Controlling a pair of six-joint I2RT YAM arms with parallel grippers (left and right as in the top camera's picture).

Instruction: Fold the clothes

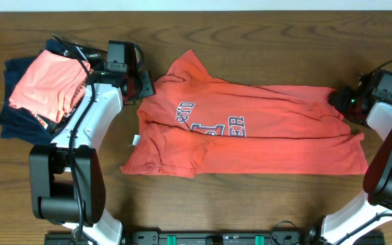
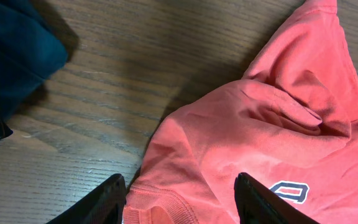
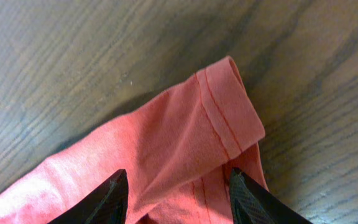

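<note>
- The red-orange T-shirt (image 1: pixel 250 139) lies crosswise in the middle of the wooden table (image 1: pixel 250 27). It is loosely doubled along its length, with the navy-and-white lettering (image 1: pixel 213 122) facing up and creases running through the body.
- The left gripper (image 1: pixel 143 85) sits at the shirt's far-left end. In its wrist view the jaws stand apart, astride a ribbed edge (image 2: pixel 157 210), and have not closed on it.
- The right gripper (image 1: pixel 337 99) sits at the far-right end. Its jaws are also spread, with the double-stitched hem corner (image 3: pixel 225 106) just ahead of them and cloth lying between them.
- The step in hand looks like taking hold of both far corners for the next fold.
- To do it well, press each gripper down until the lower finger slides under every layer, then close both together.
- Lift only enough to clear the table, keeping the edge taut between the arms so the fold lands straight.
- The right corner curls over itself, so a shallow pinch may catch only one layer.
- Keep the left arm clear of the salmon garment (image 1: pixel 46 85) and the navy garment (image 1: pixel 12 119) piled beside it.
</note>
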